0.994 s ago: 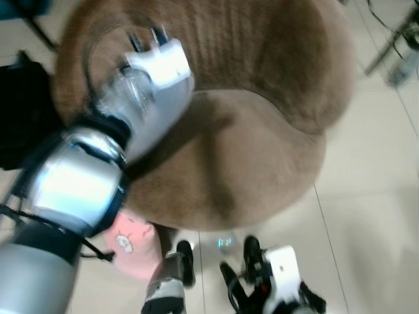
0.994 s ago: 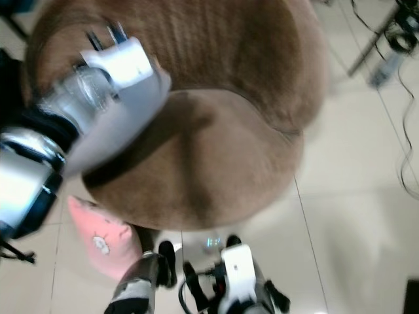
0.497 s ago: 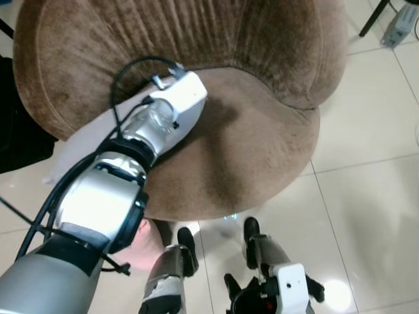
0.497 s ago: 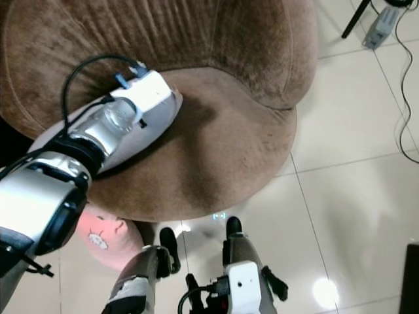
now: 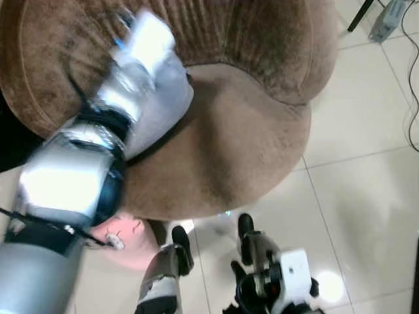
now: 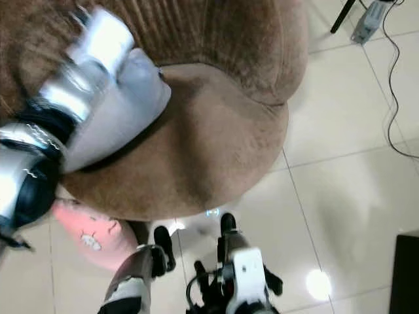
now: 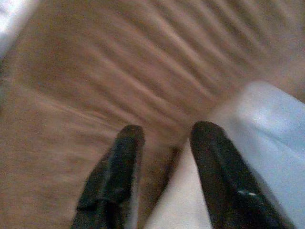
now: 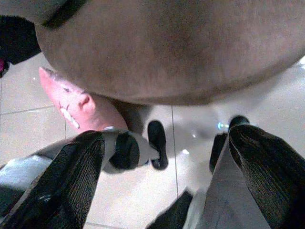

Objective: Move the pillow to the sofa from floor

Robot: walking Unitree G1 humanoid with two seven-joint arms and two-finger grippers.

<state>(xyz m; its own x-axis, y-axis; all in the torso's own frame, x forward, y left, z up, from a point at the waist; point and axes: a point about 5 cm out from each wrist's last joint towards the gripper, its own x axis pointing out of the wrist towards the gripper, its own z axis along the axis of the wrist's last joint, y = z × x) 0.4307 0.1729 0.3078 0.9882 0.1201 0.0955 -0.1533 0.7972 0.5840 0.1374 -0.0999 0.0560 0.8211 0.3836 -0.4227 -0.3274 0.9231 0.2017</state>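
Pillow count: two. One pale grey fabric pillow (image 6: 124, 104) lies on my brown velvet round sofa (image 5: 249, 131); my left gripper (image 7: 164, 143) hovers beside it, fingers parted, grasping nothing. One pink plush pillow (image 8: 76, 105) remains floor-bound; my right gripper (image 8: 162, 157) hangs spread. Risk: grey pillow slipping off the sofa's edge.

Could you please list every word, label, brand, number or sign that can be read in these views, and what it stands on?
None: no legible text stands anywhere in these views.
The pink pillow on the floor by the brown sofa bears dark drawn marks, a cartoon design rather than letters.
The grey pillow on the sofa seat is plain.
The white block on the right gripper carries nothing readable; the picture is blurred.
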